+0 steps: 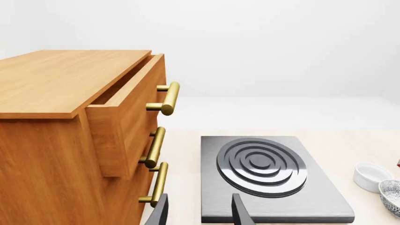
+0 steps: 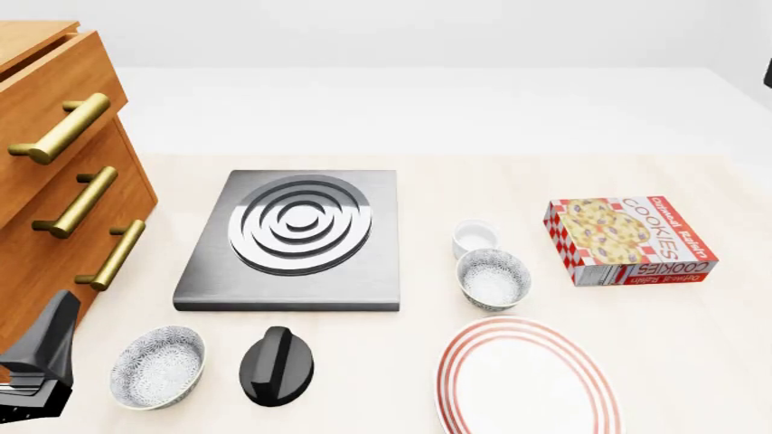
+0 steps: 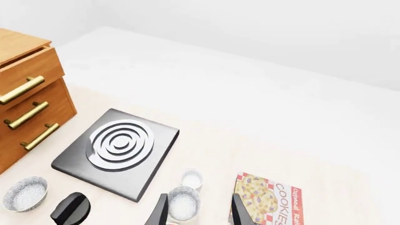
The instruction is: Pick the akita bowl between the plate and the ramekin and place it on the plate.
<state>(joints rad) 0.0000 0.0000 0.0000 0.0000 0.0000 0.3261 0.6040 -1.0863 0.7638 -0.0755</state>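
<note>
The akita bowl (image 2: 494,278), speckled grey inside, stands between the small white ramekin (image 2: 478,238) behind it and the red-ringed plate (image 2: 527,375) in front. My right gripper (image 3: 198,213) is open and high above the table. Through its wrist view the akita bowl (image 3: 183,203) shows far below between the fingers, with the ramekin (image 3: 192,178) just beyond. My left gripper (image 1: 200,213) is open and holds nothing, low at the table's front left by the cabinet. Its view catches the ramekin (image 1: 371,176) and the akita bowl (image 1: 392,197) at the edge.
A wooden drawer cabinet (image 2: 49,181) with brass handles fills the left side, its top drawer pulled out. A grey stove plate (image 2: 293,237) lies mid-table. In front of it are a second speckled bowl (image 2: 157,366) and a black knob (image 2: 277,364). A cookie box (image 2: 627,240) lies at the right.
</note>
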